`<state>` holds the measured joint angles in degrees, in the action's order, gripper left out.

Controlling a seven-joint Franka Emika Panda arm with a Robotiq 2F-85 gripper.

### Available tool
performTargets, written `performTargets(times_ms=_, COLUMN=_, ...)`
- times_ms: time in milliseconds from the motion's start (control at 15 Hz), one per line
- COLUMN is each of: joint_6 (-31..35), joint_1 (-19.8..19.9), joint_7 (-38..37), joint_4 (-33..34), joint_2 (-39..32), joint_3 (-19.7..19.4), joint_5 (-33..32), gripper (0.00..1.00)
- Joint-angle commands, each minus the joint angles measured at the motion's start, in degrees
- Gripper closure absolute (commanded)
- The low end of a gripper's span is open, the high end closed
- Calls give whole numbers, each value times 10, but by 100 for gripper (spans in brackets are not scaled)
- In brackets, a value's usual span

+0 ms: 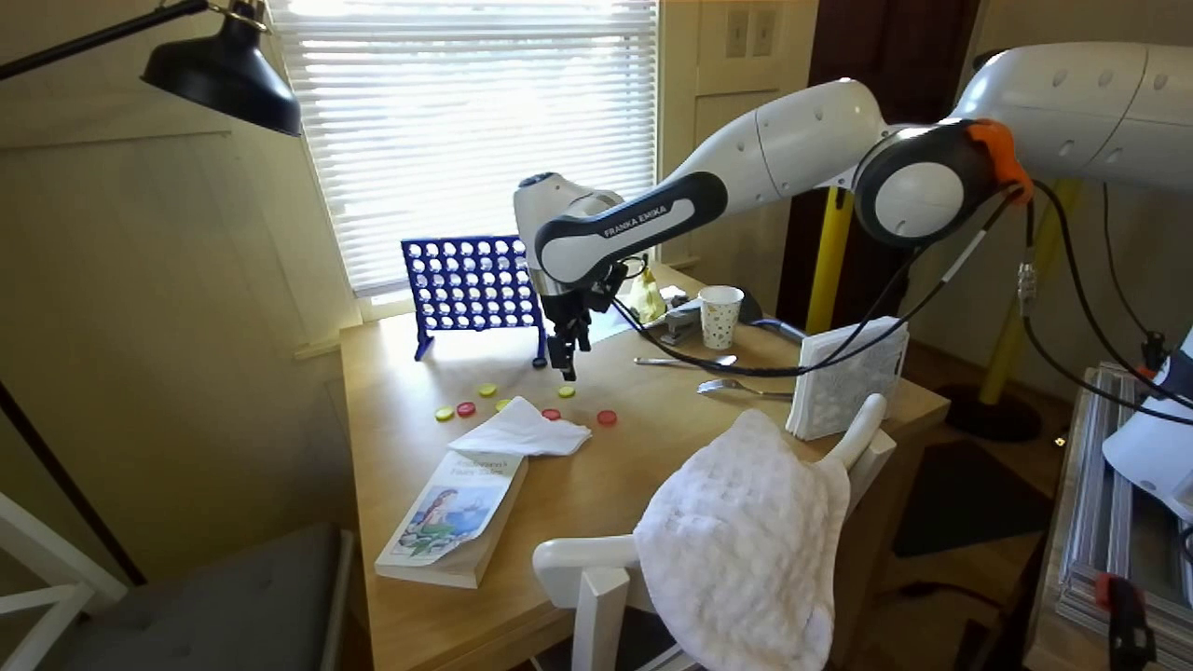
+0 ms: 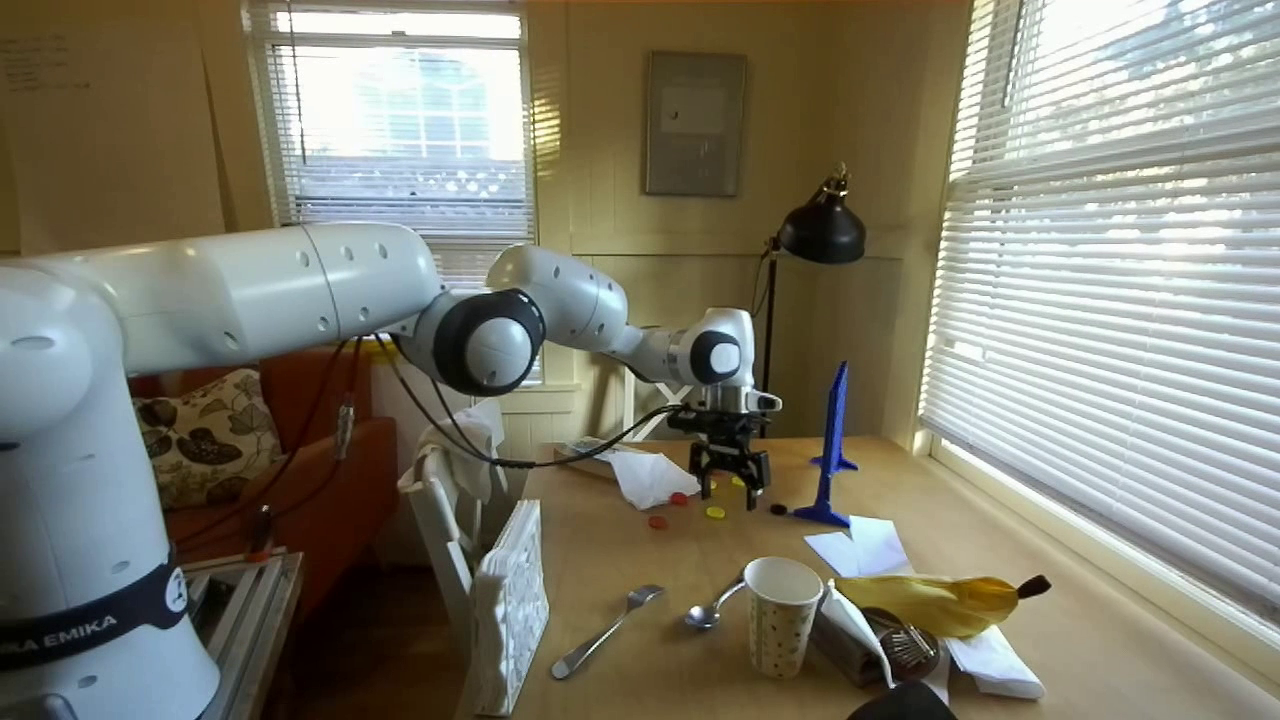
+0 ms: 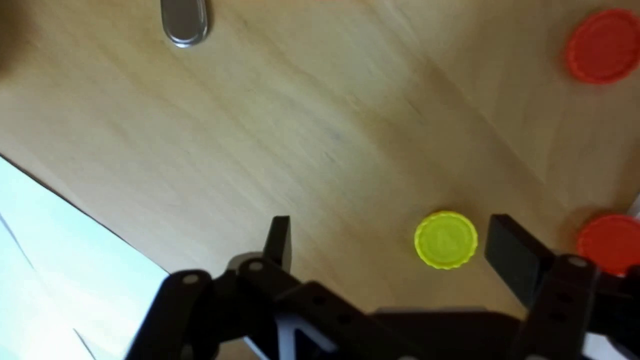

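Observation:
My gripper (image 3: pixel 392 235) stands open above the table, with nothing held between its fingers. Below it in the wrist view, a yellow disc (image 3: pixel 446 240) lies flat on the wood, closer to the right-hand finger. A red disc (image 3: pixel 611 243) is partly covered by that finger's linkage, and another red disc (image 3: pixel 603 46) lies at upper right. In an exterior view the gripper (image 1: pixel 563 362) hangs just above a yellow disc (image 1: pixel 566 392). Beside it stands a blue upright grid rack (image 1: pixel 475 286), seen edge-on as a blue rack (image 2: pixel 833 440) elsewhere.
A white napkin (image 1: pixel 522 429) and a book (image 1: pixel 457 522) lie toward the table's front. A paper cup (image 2: pixel 782 615), fork (image 2: pixel 605 632), spoon (image 2: pixel 703 616), yellow pouch (image 2: pixel 930 602) and napkin holder (image 2: pixel 513 605) stand or lie nearby. A towel-draped chair (image 1: pixel 746 540) touches the front side.

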<state>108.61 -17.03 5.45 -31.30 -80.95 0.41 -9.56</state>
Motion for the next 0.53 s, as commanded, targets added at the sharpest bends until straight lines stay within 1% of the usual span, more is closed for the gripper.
performTargets(times_ms=0, joint_6=10, joint_1=9, joint_7=33, joint_4=0, joint_2=-6, joint_3=26, joint_5=18, gripper=0)
performTargets(times_ms=133, joint_6=9, joint_1=13, joint_7=49, joint_4=1, joint_2=-9, joint_3=38, joint_5=22, gripper=0)
performTargets(times_ms=467, joint_6=3, joint_1=19, joint_7=63, joint_4=2, joint_2=-17, joint_3=54, joint_5=24, gripper=1)
